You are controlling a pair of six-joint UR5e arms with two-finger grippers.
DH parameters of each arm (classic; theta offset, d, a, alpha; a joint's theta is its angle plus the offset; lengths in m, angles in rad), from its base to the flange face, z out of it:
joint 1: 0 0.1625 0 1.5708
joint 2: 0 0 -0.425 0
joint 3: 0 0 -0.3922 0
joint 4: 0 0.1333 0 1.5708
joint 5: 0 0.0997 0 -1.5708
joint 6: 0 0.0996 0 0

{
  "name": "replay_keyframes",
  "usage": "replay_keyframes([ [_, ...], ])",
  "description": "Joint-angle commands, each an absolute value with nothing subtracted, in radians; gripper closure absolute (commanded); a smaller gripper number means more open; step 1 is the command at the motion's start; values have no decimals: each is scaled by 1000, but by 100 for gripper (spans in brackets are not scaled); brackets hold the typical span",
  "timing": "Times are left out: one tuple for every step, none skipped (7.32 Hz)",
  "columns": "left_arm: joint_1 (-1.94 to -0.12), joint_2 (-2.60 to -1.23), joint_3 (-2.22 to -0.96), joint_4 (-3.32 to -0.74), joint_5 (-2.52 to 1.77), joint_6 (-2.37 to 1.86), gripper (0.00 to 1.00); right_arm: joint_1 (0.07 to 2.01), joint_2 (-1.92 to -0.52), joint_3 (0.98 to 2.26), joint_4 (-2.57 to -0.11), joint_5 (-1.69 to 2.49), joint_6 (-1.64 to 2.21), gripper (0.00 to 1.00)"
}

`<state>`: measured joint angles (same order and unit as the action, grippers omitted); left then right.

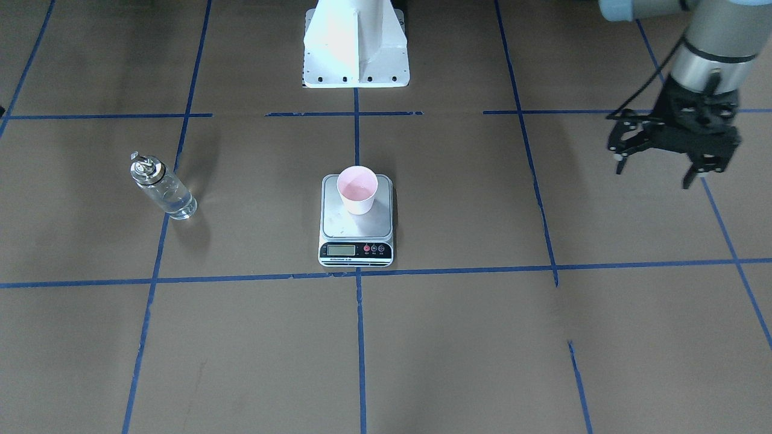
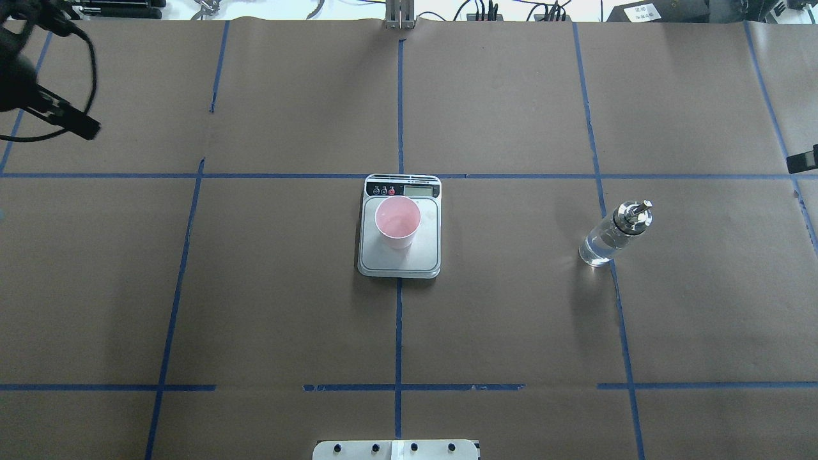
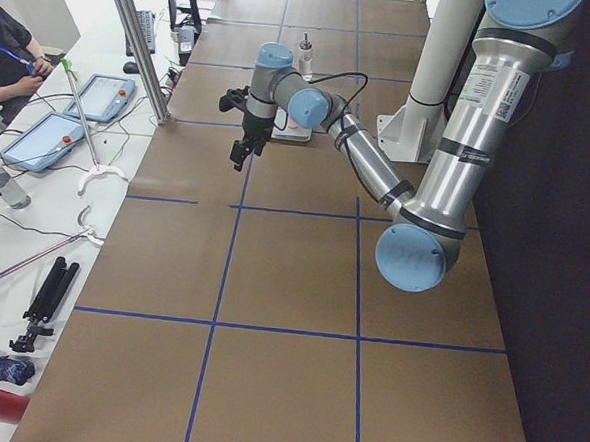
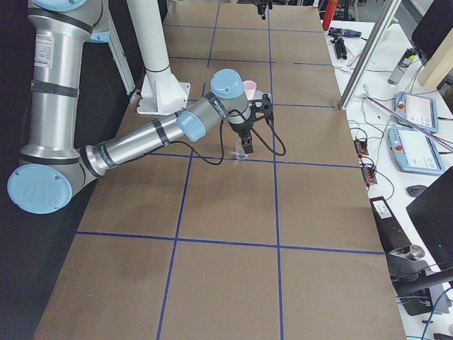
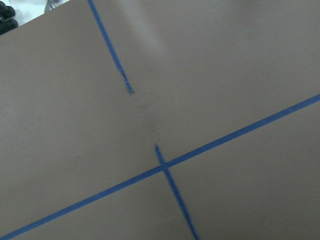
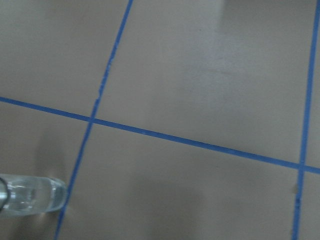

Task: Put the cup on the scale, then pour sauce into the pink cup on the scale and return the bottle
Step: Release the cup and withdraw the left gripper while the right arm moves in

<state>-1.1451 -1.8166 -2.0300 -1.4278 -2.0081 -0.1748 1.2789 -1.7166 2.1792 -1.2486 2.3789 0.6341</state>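
Note:
The pale pink cup (image 1: 357, 190) stands upright on the silver scale (image 1: 356, 232) at the table's middle; both also show in the overhead view, the cup (image 2: 397, 222) on the scale (image 2: 399, 262). The glass bottle (image 1: 163, 187) with clear sauce stands alone on the robot's right side (image 2: 613, 233), with nothing holding it. My left gripper (image 1: 653, 172) is open and empty, raised far off to the robot's left. My right gripper (image 2: 802, 160) shows as a black bit at the overhead view's right edge, apart from the bottle. I cannot tell whether it is open or shut. Its wrist view shows the bottle's base (image 6: 30, 194).
Brown paper with blue tape lines (image 2: 399, 383) covers the table. The robot's white base (image 1: 356, 48) stands behind the scale. Operators' tablets and tools (image 3: 50, 136) lie on a side table beyond the far edge.

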Motion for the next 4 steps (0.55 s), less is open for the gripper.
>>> replay_keyframes([
  [-1395,-1722,-1871,-1445,-2110,24,0,1081,-1729,2264,-1131,2212,922,0],
  [-1461,-1712,-1800,-1454,-2114,26,0,955,-1735,2319,-1131,2080,1028,0],
  [-1544,-1700,-1749,-1459,-2138,67,0,860,-1756,2360,-1131,1984,1081,0],
  [-1625,-1692,-1731,-1441,-2205,183,0,797,-1785,2393,-1131,1915,1110,0],
])
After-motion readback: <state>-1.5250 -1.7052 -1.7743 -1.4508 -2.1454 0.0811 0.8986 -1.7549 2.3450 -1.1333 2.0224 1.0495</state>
